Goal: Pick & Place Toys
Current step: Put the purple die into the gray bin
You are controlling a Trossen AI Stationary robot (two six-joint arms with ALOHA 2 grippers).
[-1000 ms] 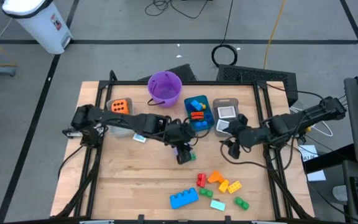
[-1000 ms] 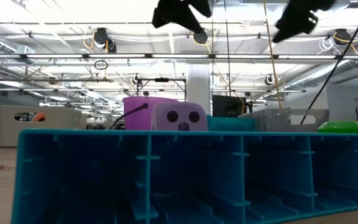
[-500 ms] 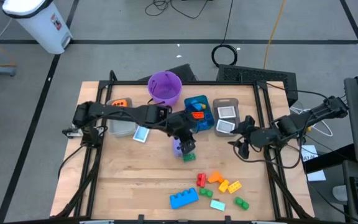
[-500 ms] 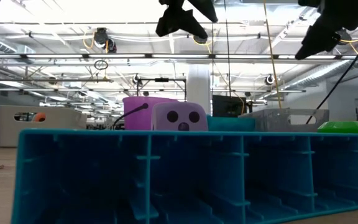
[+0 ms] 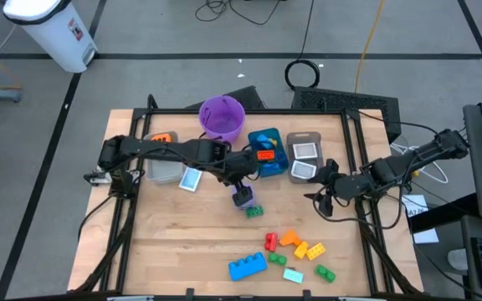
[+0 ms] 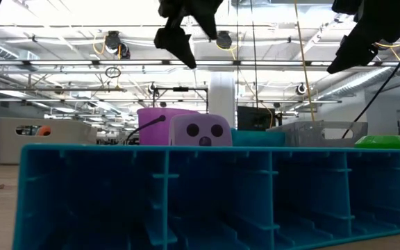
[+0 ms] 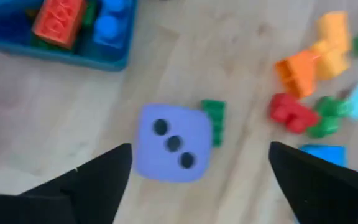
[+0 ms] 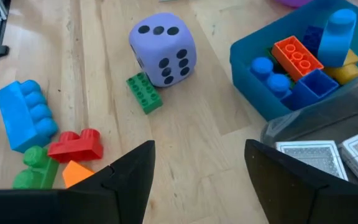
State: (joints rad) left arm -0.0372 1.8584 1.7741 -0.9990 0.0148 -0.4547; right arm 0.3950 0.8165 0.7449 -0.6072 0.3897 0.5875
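Change: half a second ago the left hand (image 5: 239,177) hung over the purple die (image 5: 243,196) with its fingers partly closed; now they stand wide apart and the die rests free on the table (image 5: 174,242).
Meaning: the die looks to have been let go short of any bin, so it probably needs picking up again.
Die and left hand: in the left wrist view the die (image 7: 172,143) lies between and beyond the spread fingers, three dots up; in the high view it sits just at the hand's 6 o'clock.
Neighbour: a small green brick (image 5: 253,211) touches the die at its 5 o'clock.
Right hand: the right hand (image 5: 323,199) waits with fingers apart at the die's 3 o'clock, well apart.
Other toys: loose bricks (image 5: 295,244) lie at the die's 5 o'clock; the teal bin (image 5: 279,160) stands at its 1 o'clock.
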